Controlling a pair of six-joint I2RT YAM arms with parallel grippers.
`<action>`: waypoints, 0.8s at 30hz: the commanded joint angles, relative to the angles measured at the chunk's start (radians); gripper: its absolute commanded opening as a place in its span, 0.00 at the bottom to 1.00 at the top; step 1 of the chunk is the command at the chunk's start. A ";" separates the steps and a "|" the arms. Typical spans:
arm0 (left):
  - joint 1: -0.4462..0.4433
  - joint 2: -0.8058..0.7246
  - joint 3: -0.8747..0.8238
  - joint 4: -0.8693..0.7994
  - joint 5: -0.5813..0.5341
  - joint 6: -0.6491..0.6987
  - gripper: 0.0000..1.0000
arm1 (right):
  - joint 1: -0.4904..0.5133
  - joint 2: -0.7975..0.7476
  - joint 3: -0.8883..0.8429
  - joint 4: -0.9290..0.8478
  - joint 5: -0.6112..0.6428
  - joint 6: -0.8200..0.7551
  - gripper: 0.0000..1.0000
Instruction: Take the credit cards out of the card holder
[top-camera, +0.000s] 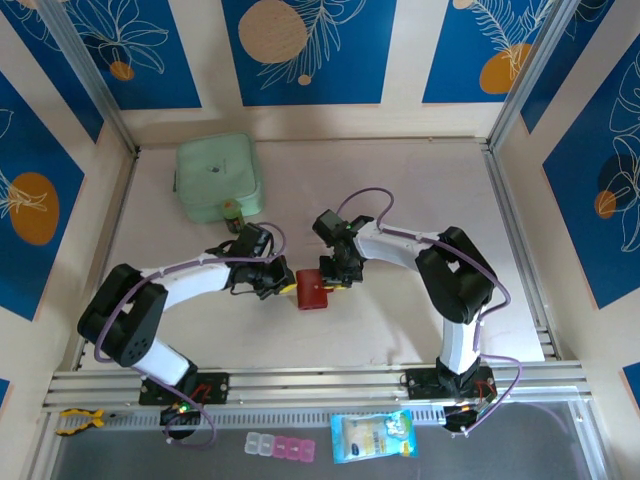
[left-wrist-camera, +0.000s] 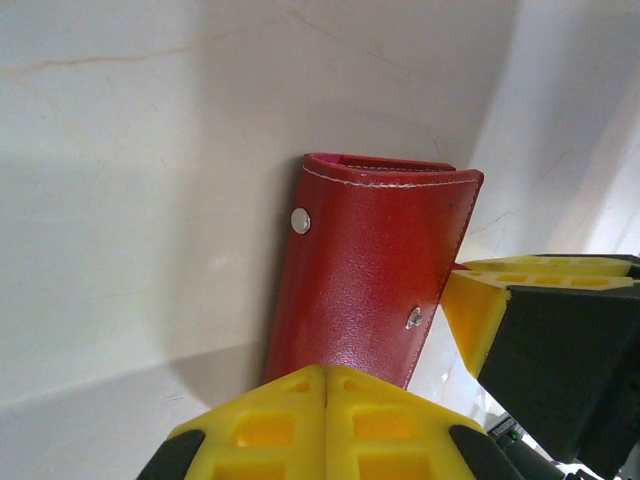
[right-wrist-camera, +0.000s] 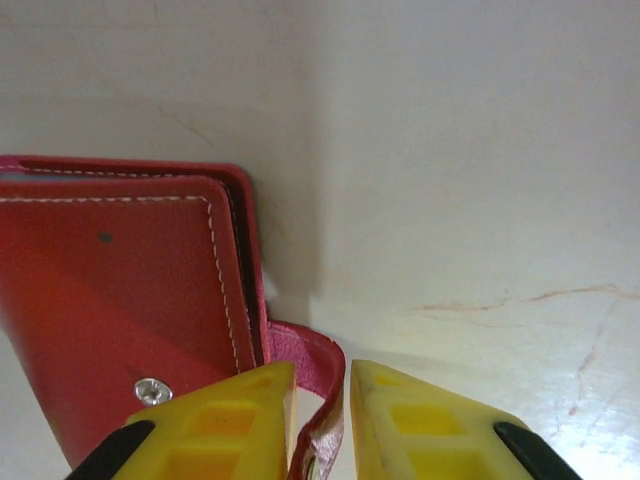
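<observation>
card holder (left-wrist-camera: 365, 270) closed, int. hidden, tab (right-wrist-camera: 320, 385) cropped

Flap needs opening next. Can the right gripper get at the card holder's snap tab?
Probably yes: the snap tab lies inside the right gripper, nothing blocking it; the left gripper sits at another edge of the card holder.

The pale marbled tabletop (top-camera: 400, 200) bears a pale green square container (top-camera: 218, 178) at upper left and a flat red leather-like card holder (top-camera: 313, 291) at centre.
</observation>
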 joint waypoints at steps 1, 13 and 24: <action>0.007 -0.031 -0.004 -0.017 -0.012 0.017 0.05 | -0.003 0.019 -0.022 0.013 -0.031 0.011 0.19; 0.008 -0.057 0.008 -0.041 -0.029 0.063 0.10 | -0.003 -0.065 -0.021 -0.016 -0.001 0.012 0.00; 0.007 -0.074 0.030 -0.053 -0.060 0.101 0.16 | -0.003 -0.130 0.049 -0.148 0.041 -0.050 0.00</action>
